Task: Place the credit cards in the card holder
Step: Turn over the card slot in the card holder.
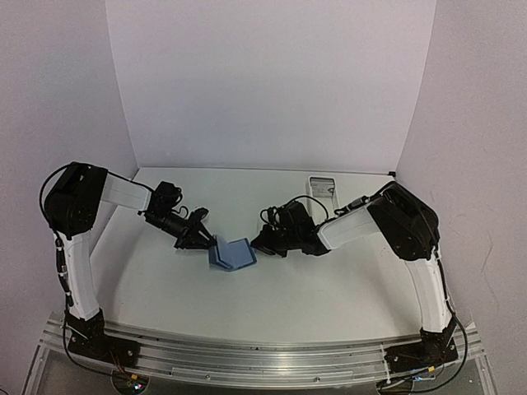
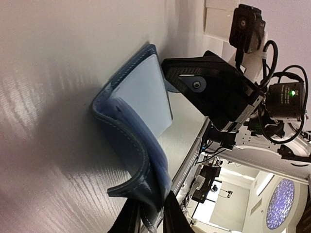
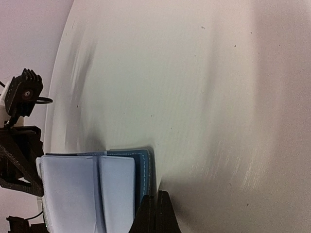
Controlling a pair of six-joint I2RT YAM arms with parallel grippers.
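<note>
Holding card holder [image 1: 233, 255] open between both tips: left gripper [image 1: 207, 240] clamped on one cover, right gripper [image 1: 262, 242] fingers together at other cover. Credit card visible in the white tray; all insertion apparently left.

A smooth white table [image 1: 329, 288] with a faint wood-grain sheen carried two things. Near its middle, a small blue folding card holder [image 1: 233, 255] stood half-open on the surface, its pale blue lining showing and its shadow falling beside it. Well apart, at the far edge toward the right, lay a long white rectangular tray [image 1: 321, 186].
</note>
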